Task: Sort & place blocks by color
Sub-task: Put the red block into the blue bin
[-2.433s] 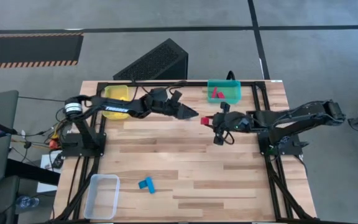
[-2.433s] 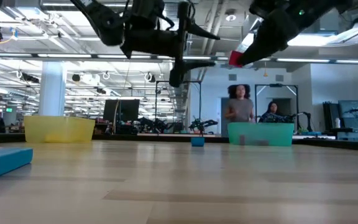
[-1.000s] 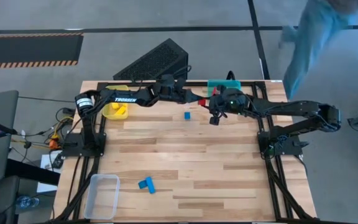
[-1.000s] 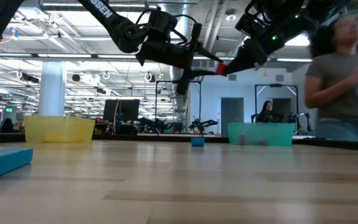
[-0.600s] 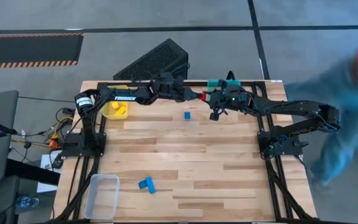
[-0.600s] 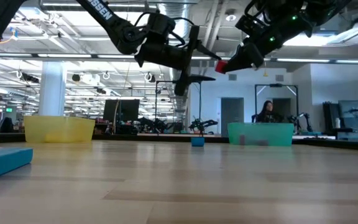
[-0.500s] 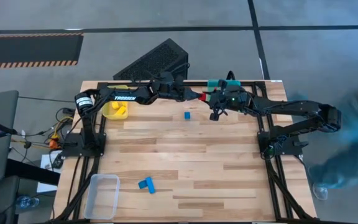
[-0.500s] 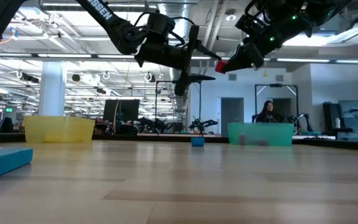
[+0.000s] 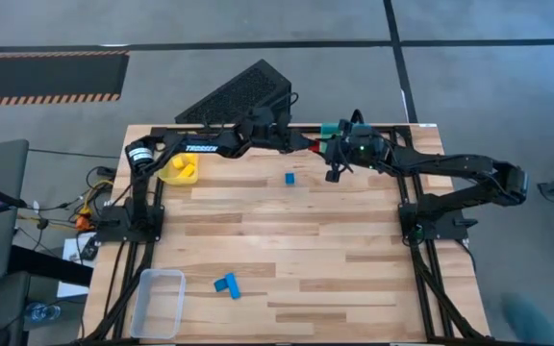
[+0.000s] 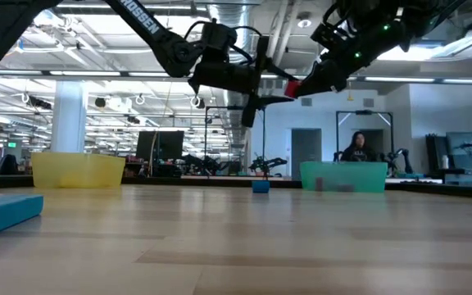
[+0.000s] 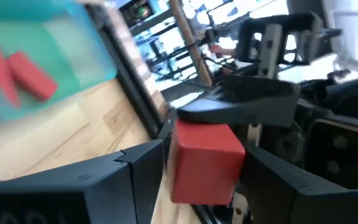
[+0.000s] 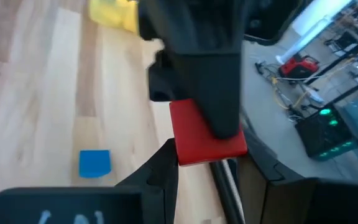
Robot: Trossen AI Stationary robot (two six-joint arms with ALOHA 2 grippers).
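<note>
A red block (image 11: 205, 163) was pinched between the fingers of the right gripper (image 9: 321, 152), and the fingers of the left gripper (image 9: 306, 147) were spread on either side of the same block, in the air just beside the teal bin (image 9: 335, 131) at the far edge of the table (image 9: 296, 240). Two red blocks (image 11: 17, 68) were seen in that bin, a small blue cube (image 9: 289, 178) was lying on the table near the grippers, and a blue block (image 9: 226, 284) was lying well apart, near the clear bin (image 9: 159, 304). Yellow blocks (image 9: 181, 170) were seen in the yellow bin (image 9: 166, 174) under the left arm.

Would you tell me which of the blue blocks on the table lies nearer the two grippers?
The small blue cube, just below where the left gripper and right gripper meet; the blue bar lies far off beside the clear bin.
</note>
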